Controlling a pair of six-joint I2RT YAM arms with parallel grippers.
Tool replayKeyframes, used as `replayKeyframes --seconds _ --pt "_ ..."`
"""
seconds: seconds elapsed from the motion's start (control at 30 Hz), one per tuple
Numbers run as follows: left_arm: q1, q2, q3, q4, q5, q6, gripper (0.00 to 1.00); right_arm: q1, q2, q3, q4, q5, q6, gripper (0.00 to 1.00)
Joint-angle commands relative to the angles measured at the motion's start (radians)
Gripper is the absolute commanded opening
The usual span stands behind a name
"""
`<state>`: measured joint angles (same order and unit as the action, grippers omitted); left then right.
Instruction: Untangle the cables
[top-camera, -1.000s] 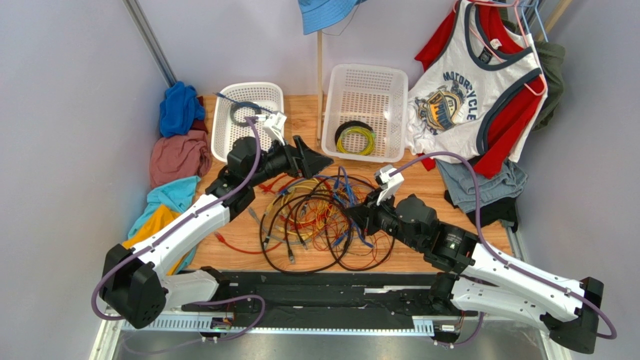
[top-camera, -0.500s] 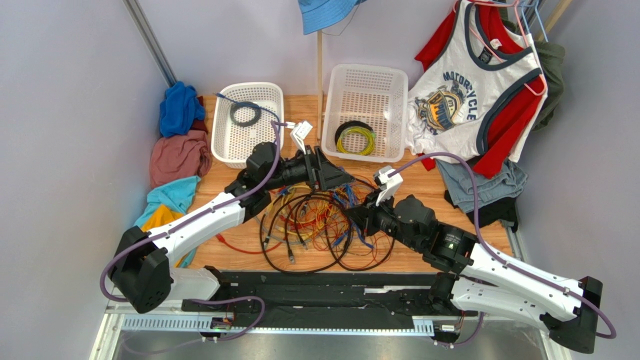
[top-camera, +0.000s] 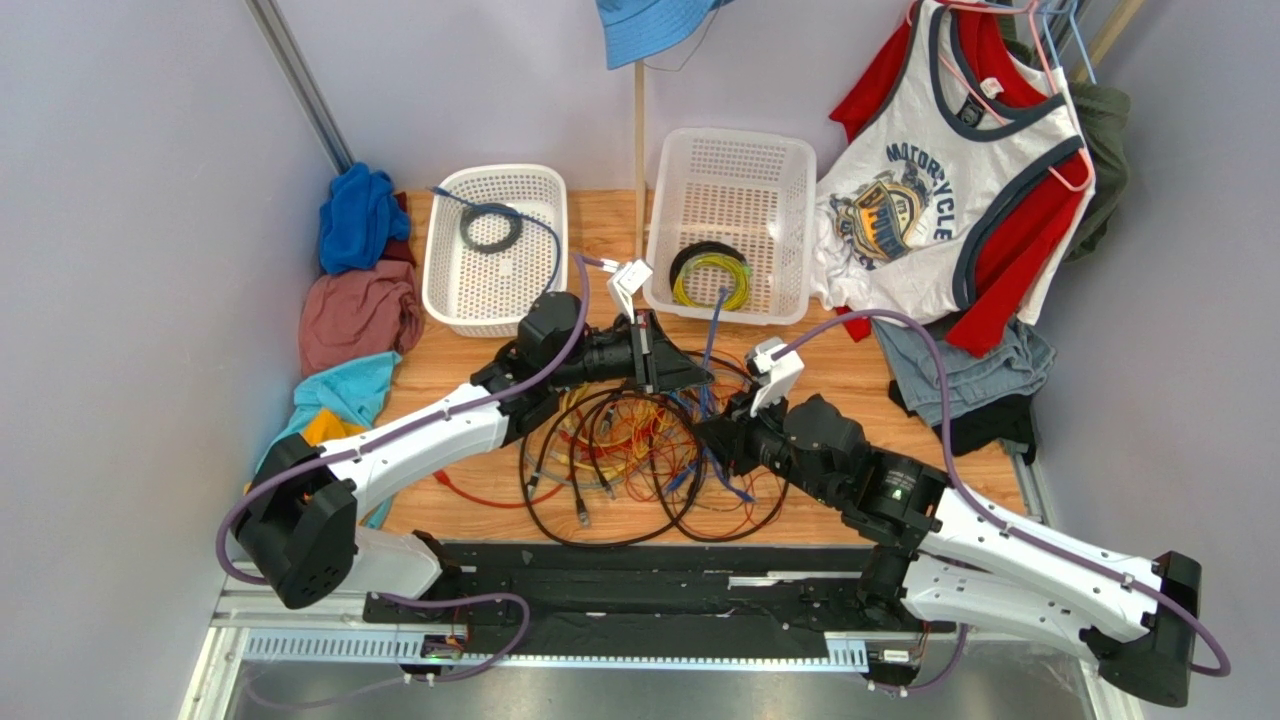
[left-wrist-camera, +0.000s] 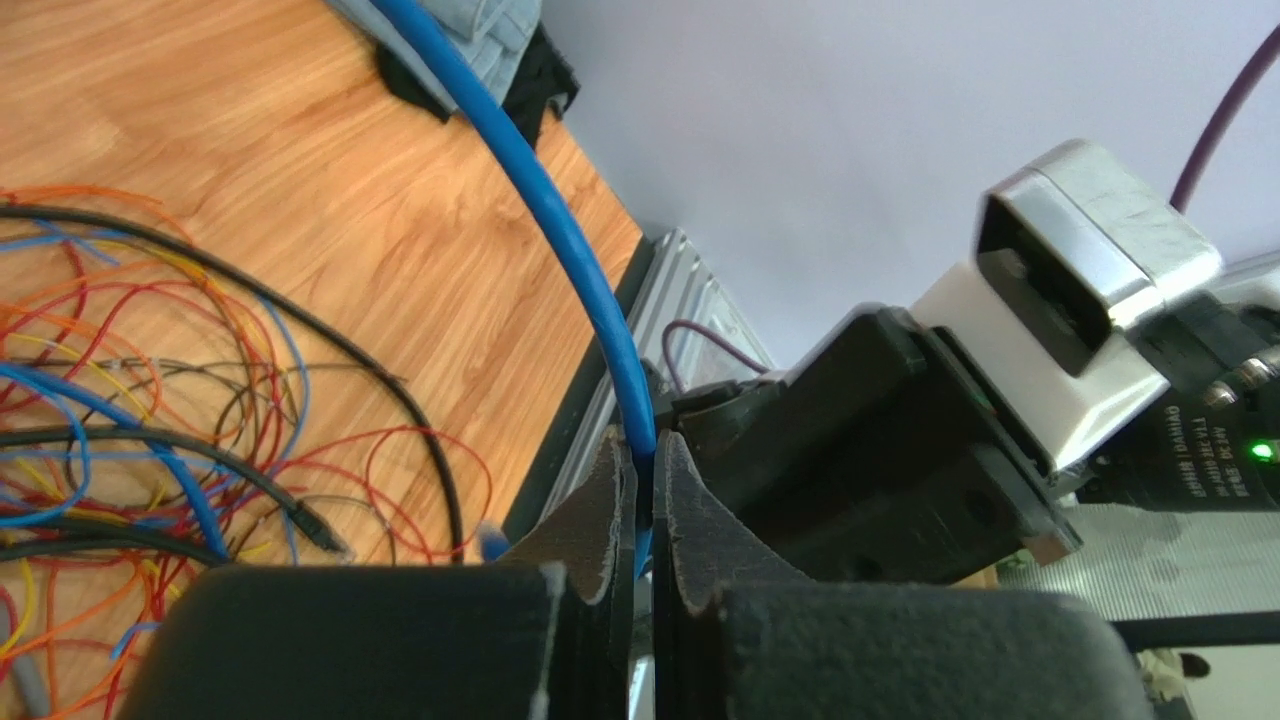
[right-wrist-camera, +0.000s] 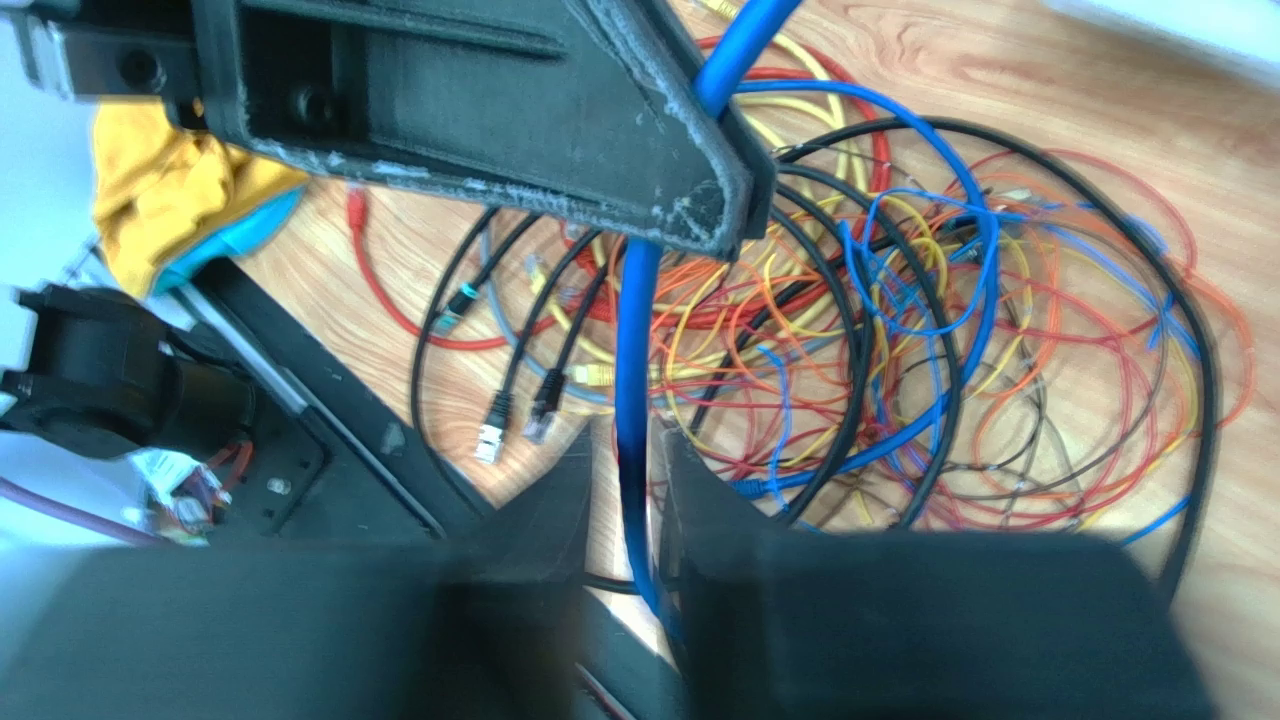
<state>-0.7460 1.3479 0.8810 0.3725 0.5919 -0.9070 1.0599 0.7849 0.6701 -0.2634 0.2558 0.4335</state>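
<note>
Fingertips (left-wrist-camera: 601, 510) of the left gripper (left-wrist-camera: 639, 495) are clenched on a blue cable (left-wrist-camera: 559, 240), which comes out above them as one loose, gently curved line over the wood. Just past that pinch, the left wrist view shows the black and white body of the other arm very close.

The right gripper (right-wrist-camera: 628, 480) has its two fingers (right-wrist-camera: 559, 503) drawn in around the same blue cable. The strand drops straight between them with a small gap (the fingers are blurred here, but they are slightly open and opening). Right above them, the strand passes behind the dark wedge of the left gripper's finger, so the two grips are near each other on one short stretch.

Below and around both grippers lie the cables (top-camera: 631, 443), a loose overlapping heap of black, blue, red, orange and yellow loops in the middle of the table (top-camera: 601, 225). Several small plug ends (right-wrist-camera: 514, 420) lie free at its near edge.

Farther back stand two white baskets. The left basket (top-camera: 451, 285) holds a black ring coil (top-camera: 490, 225), and the right basket (top-camera: 751, 165) holds a yellow-green and black coil (top-camera: 711, 278). Bundled clothes (top-camera: 361, 315) are heaped along the left wall, and shirts (top-camera: 932, 165) hang at the right.
</note>
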Motion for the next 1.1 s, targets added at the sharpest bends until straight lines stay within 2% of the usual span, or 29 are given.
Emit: replayKeyframes --seconds 0.0,0.1,0.23,0.33,0.5,0.6,0.73,0.87,1.07 --pt "0.007 -0.036 0.116 -0.151 -0.061 0.142 0.0 0.003 -0.036 0.006 0.001 0.049 0.016 0.57" --pt "0.062 -0.061 0.245 -0.367 -0.176 0.247 0.0 0.003 -0.068 -0.012 -0.037 0.074 0.027 0.68" --pt "0.201 -0.053 0.419 -0.655 -0.309 0.358 0.0 0.003 -0.139 -0.059 -0.042 0.08 0.039 0.68" --pt "0.29 0.005 0.596 -0.792 -0.44 0.437 0.0 0.003 -0.191 -0.087 -0.045 0.085 0.037 0.64" --pt "0.407 0.129 0.798 -0.909 -0.642 0.551 0.0 0.003 -0.223 -0.104 -0.066 0.099 0.024 0.59" --pt "0.447 0.242 0.939 -0.955 -0.702 0.606 0.0 0.003 -0.222 -0.112 -0.068 0.109 0.016 0.58" --pt "0.49 0.419 1.108 -0.959 -0.695 0.634 0.0 0.003 -0.207 -0.132 -0.042 0.112 0.016 0.57" --pt "0.533 0.551 1.185 -0.913 -0.641 0.634 0.0 0.003 -0.181 -0.142 -0.027 0.118 0.011 0.56" --pt "0.577 0.75 1.339 -1.008 -0.649 0.658 0.0 0.003 -0.161 -0.148 -0.02 0.135 -0.002 0.56"
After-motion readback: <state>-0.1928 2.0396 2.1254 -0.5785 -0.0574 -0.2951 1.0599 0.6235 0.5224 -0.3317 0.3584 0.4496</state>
